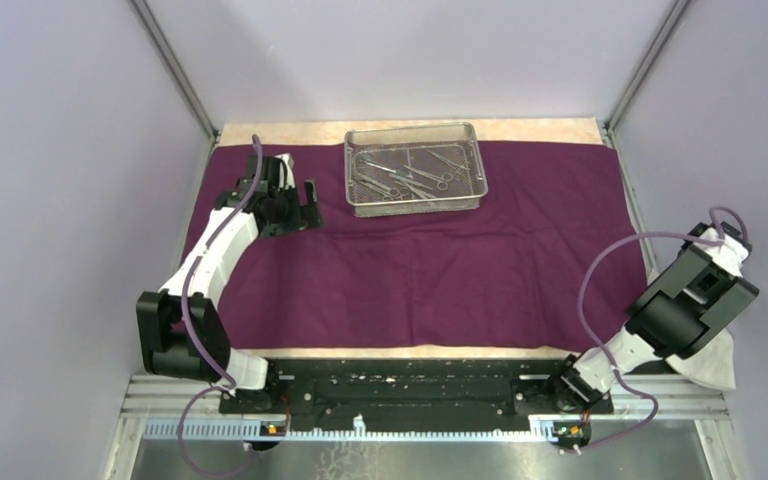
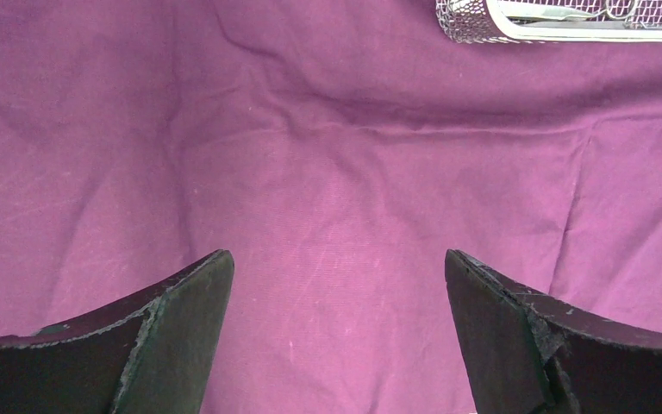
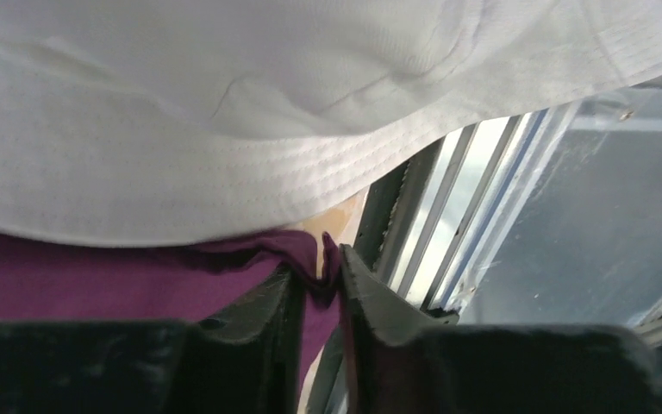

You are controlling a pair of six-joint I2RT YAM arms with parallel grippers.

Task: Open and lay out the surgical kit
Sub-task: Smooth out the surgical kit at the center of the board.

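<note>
The dark purple cloth wrap (image 1: 430,270) lies spread flat over the table. On its far middle stands the silver wire-mesh tray (image 1: 415,168) with several steel instruments (image 1: 405,175) inside. My left gripper (image 1: 312,205) hovers open over bare cloth (image 2: 310,172) left of the tray (image 2: 569,30), nothing between its fingers (image 2: 181,328). In the right wrist view my right gripper (image 3: 317,263) has its jaws close together, with a corner fold of the purple cloth (image 3: 95,276) pinched between them at the table's right front edge. From above, the right arm (image 1: 695,295) hides that gripper.
A white cloth (image 1: 715,360) lies bunched at the right front corner, beneath and beside the right arm, filling the top of the right wrist view (image 3: 224,129). Metal frame rails (image 3: 448,198) run just beyond the table edge. Tan tabletop (image 1: 290,132) shows behind the wrap.
</note>
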